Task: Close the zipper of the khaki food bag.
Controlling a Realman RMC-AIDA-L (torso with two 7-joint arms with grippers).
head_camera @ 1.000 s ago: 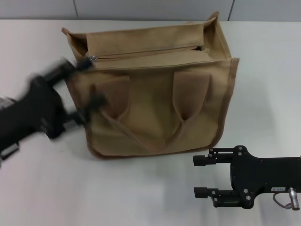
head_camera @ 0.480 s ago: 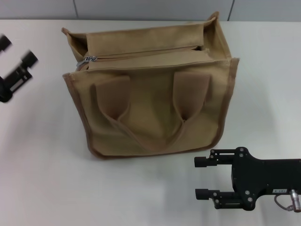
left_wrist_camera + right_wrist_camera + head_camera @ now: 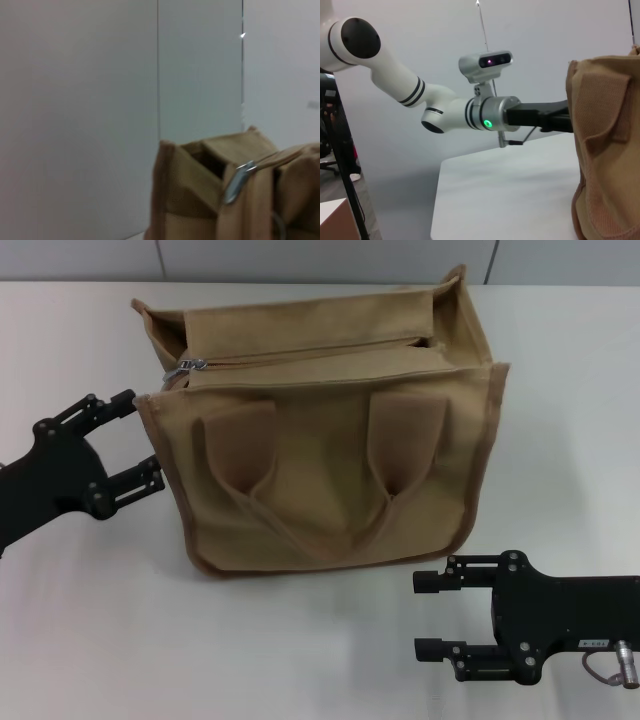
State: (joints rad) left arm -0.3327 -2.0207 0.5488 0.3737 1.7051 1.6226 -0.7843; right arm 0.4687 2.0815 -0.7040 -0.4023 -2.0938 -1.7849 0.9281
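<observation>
- The left gripper (image 3: 140,445) hangs low over the white table (image 3: 90,620), just beside the left end of the bag; its two black fingers (image 3: 128,484) are spread apart and hold nothing.
- The khaki food bag (image 3: 330,470) stands upright at the middle of the table, one looped handle hanging against the front panel facing the robot.
- The zipper (image 3: 300,352) runs along the bag's top panel; its silver pull tab (image 3: 190,365) sits at the left end, and a gap shows at the right end of the line.
- The right gripper (image 3: 428,615) rests on the table in front of the bag's right corner, well apart from it, fingers parted and empty.
- Behind the table stands a pale grey panelled wall (image 3: 320,260) with thin vertical seams.
</observation>
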